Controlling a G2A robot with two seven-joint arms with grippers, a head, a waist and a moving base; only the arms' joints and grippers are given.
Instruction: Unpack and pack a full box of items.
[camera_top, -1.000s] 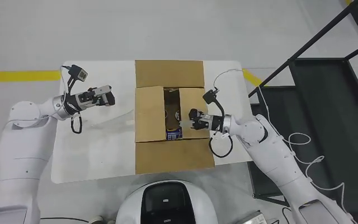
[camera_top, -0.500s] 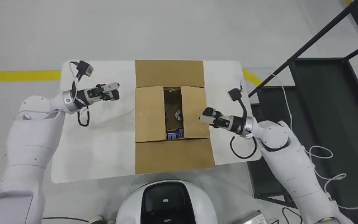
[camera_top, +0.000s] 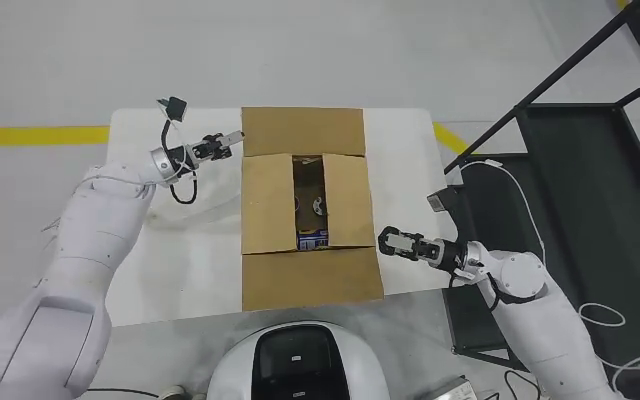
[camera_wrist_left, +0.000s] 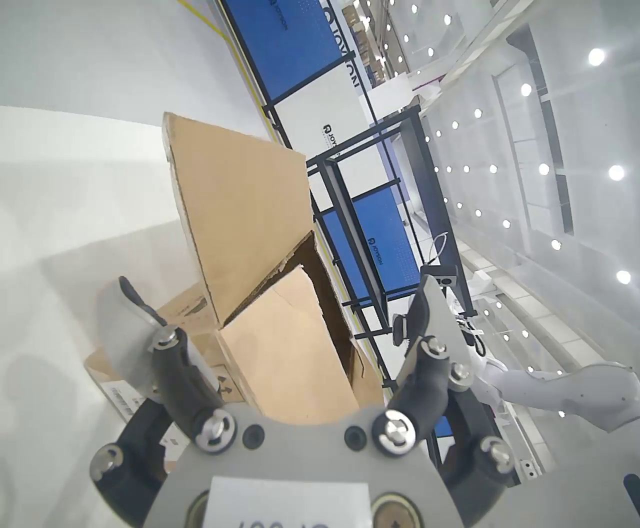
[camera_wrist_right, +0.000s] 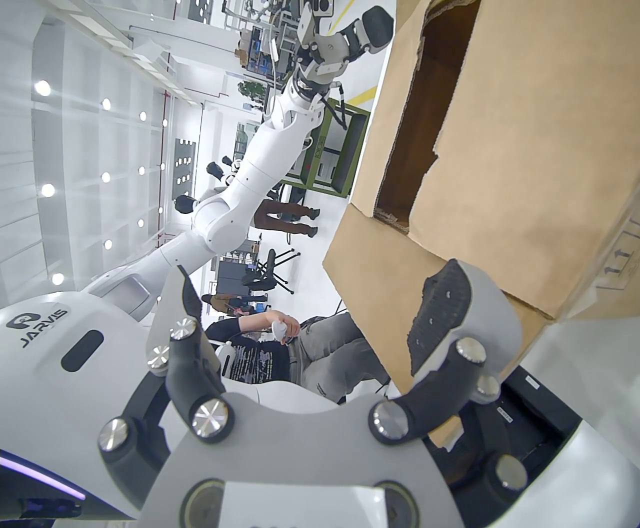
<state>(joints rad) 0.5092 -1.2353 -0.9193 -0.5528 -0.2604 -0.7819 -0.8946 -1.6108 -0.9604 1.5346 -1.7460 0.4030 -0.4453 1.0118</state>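
- L gripper: above far-L part of table, just beside far-L corner of box. Fingers wide apart, nothing betw. them; L wrist view has the box straight ahead.
- Box: cardboard, mid-table. Far & near flaps lie outward. L & R flaps are folded in over the opening, w/ a gap betw. them.
- Items: inside box, seen thru the gap. A blue-labelled pack sits at the near end, round pieces behind it. The rest is hidden under the flaps.
- R gripper: just beside box's near-R corner, by the near-flap fold. Fingers apart, holding nothing. Whether it touches the cardboard cannot be told.
- Rack: dark metal frame, R of table.
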